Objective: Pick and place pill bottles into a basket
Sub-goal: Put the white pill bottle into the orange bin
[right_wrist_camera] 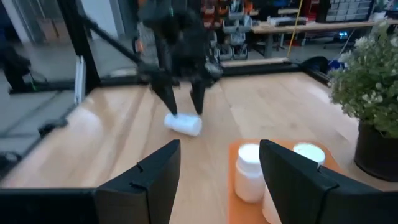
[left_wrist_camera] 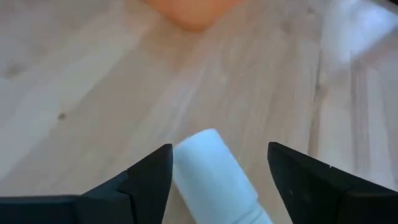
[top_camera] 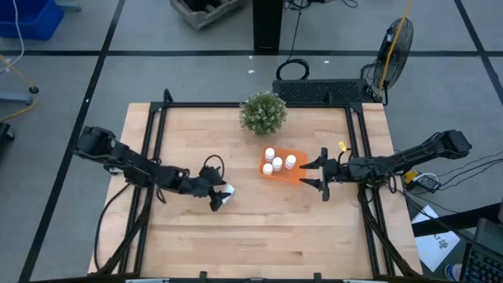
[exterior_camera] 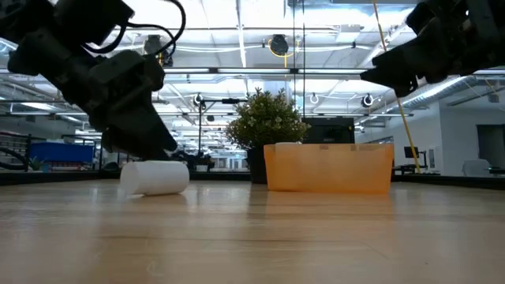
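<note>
A white pill bottle (left_wrist_camera: 211,177) lies on its side on the wooden table, left of the orange basket (top_camera: 297,175). My left gripper (left_wrist_camera: 217,152) is open and slants down over it, one finger on either side. Bare wood shows between the bottle and one finger (left_wrist_camera: 298,180). The low view shows the bottle (exterior_camera: 155,177) resting on the table under the gripper. The basket holds several upright white pill bottles (top_camera: 277,163). My right gripper (top_camera: 321,176) hovers open and level just right of the basket, holding nothing. My left gripper straddles the lying bottle across its length, coming down at a slant from the table's left. One finger (left_wrist_camera: 146,183) stands right against the bottle's side (left_wrist_camera: 180,168), and I cannot tell whether it touches. The other finger is clear of it.
A bushy green potted plant (top_camera: 263,112) stands just behind the basket toward the far edge. Black frame rails (top_camera: 157,141) run along the table's left and right sides. Bare wood lies between the bottle and the basket and along the near half.
</note>
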`<act>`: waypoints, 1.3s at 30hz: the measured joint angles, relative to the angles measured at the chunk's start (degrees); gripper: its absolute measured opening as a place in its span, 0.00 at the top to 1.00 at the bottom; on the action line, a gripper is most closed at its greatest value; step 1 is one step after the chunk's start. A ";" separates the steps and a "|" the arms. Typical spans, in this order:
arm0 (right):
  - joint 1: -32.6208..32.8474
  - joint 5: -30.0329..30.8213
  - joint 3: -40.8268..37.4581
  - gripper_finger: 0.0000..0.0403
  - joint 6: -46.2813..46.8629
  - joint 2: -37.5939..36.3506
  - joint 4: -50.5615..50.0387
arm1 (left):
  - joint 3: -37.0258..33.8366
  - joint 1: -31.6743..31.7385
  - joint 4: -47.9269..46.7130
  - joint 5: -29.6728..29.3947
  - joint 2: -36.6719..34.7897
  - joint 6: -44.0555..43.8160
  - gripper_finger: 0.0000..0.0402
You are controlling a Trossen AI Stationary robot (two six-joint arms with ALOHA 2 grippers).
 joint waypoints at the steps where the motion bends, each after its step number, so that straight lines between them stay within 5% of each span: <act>1: 0.00 0.00 0.00 0.48 0.57 0.00 0.93 | 0.00 0.03 -0.29 0.34 0.46 -1.21 0.35; 8: 0.00 0.00 0.00 0.48 9.31 -0.02 8.94 | -0.03 -0.46 -0.15 1.97 6.18 -7.80 0.36; 23: 0.16 2.93 0.00 0.48 6.75 0.55 15.18 | 0.04 -1.09 16.99 4.62 14.75 -5.22 0.38; 32: 1.48 2.86 0.00 0.48 8.52 7.01 14.57 | 5.24 -0.95 21.59 10.19 14.92 10.55 0.54; 39: 1.53 -0.17 0.00 0.48 7.13 15.81 23.50 | 10.70 -0.89 24.77 16.41 13.96 19.04 0.40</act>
